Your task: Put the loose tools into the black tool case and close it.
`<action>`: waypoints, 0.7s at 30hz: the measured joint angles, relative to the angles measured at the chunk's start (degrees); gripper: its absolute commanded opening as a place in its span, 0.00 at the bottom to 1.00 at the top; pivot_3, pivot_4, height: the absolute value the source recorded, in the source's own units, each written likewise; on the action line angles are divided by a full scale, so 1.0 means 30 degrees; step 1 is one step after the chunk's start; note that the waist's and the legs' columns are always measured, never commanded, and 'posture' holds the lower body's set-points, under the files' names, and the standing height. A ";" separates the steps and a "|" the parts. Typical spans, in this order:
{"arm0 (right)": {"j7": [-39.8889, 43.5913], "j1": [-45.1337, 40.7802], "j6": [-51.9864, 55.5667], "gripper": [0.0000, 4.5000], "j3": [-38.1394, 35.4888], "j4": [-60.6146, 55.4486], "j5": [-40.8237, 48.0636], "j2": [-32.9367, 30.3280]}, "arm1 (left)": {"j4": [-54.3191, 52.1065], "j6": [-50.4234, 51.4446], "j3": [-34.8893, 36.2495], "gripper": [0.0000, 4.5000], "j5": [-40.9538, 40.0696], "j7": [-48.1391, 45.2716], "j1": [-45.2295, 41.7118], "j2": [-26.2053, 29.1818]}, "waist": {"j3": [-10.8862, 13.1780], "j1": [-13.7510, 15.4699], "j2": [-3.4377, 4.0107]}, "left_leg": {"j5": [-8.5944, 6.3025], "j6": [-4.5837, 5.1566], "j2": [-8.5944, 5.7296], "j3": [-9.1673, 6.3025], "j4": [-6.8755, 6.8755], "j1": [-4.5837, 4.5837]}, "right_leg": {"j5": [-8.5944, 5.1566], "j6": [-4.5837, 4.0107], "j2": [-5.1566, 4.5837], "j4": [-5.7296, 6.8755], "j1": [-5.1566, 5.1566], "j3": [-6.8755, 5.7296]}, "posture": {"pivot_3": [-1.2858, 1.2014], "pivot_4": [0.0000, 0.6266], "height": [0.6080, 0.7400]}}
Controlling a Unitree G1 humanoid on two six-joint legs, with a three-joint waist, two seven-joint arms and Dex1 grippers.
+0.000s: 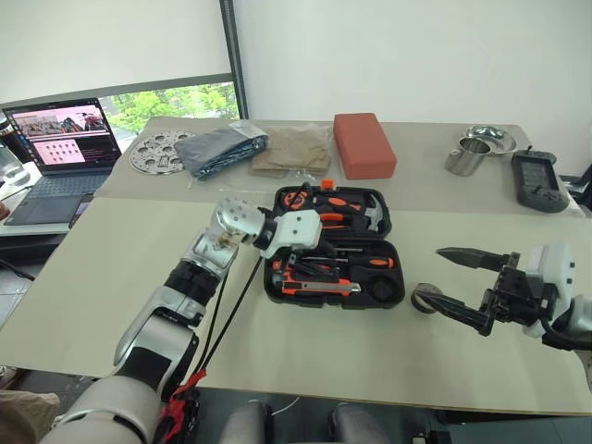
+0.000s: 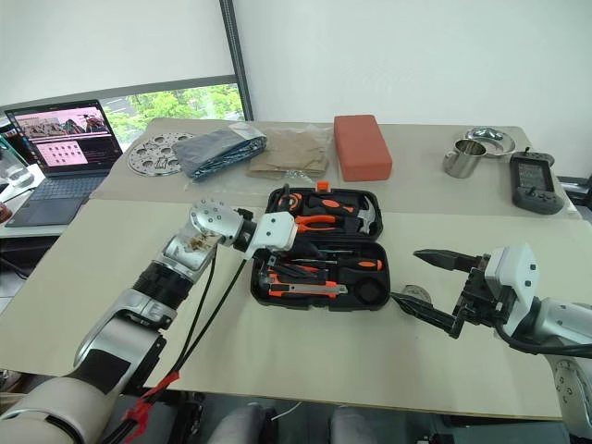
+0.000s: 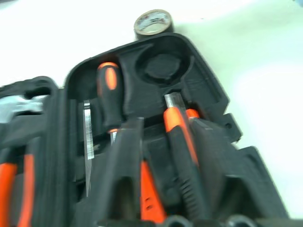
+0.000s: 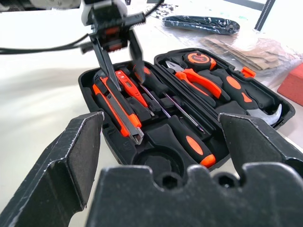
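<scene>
The black tool case (image 1: 400, 294) lies open in the middle of the table. In its near half lie the orange-and-black utility knife (image 4: 118, 113), the small orange screwdriver (image 4: 129, 87) and two black-and-orange screwdrivers (image 4: 189, 139). My left gripper (image 4: 125, 78) hovers over that half's left end, its fingers apart with nothing between them. The small dark tape roll (image 1: 427, 296) sits on the table just right of the case, and the case's round recess (image 3: 163, 66) is empty. My right gripper (image 1: 437, 275) stands open beside the roll.
Pliers (image 4: 199, 80) and a hammer (image 4: 270, 113) fill the case's far half. Behind the case lie a red-orange block (image 1: 363, 143), bagged cloths (image 1: 222, 148) and a perforated disc (image 1: 159, 153). A metal cup (image 1: 469, 157), a bowl (image 1: 490, 139) and a black device (image 1: 539, 182) stand far right, a laptop (image 1: 60, 153) far left.
</scene>
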 measured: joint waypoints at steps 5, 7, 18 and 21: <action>-0.0127 0.0075 0.0000 1.00 0.0000 -0.0030 0.0000 0.0001 | 0.1074 -0.0759 -0.0011 0.01 -0.0254 -0.0427 0.0398 -0.0247 | 0.0000 -0.0020 0.0000 | 0.0000 0.0000 -0.0007 0.0000 -0.0001 0.0003 | 0.0000 0.0000 0.0004 0.0002 0.0000 -0.0001 | 0.52 0.24 1.00; -0.0216 0.0086 0.0000 1.00 -0.0001 -0.0044 0.0000 0.0001 | 0.1561 -0.1078 0.0007 0.01 -0.0333 -0.0445 0.0401 -0.0346 | 0.0000 -0.0017 0.0000 | 0.0000 0.0000 -0.0009 0.0000 0.0000 0.0004 | 0.0000 0.0000 0.0003 0.0001 0.0001 0.0001 | 0.52 0.24 1.00; -0.0243 0.0273 -0.0001 1.00 -0.0002 -0.0057 0.0005 0.0007 | 0.5063 -0.2926 0.0300 0.01 -0.0268 0.0122 0.0171 -0.0951 | -0.0002 -0.0003 0.0002 | 0.0000 0.0000 -0.0018 -0.0001 0.0010 0.0010 | 0.0000 0.0002 0.0002 0.0010 0.0010 -0.0002 | 0.52 0.24 1.00; -0.0241 0.0273 -0.0002 1.00 -0.0003 -0.0057 0.0005 0.0007 | 0.5632 -0.3692 0.0363 0.01 -0.0216 0.0281 0.0150 -0.1043 | -0.0008 -0.0002 0.0009 | 0.0000 0.0000 -0.0019 -0.0002 0.0018 0.0019 | 0.0001 0.0003 0.0002 0.0018 0.0024 -0.0001 | 0.52 0.24 1.00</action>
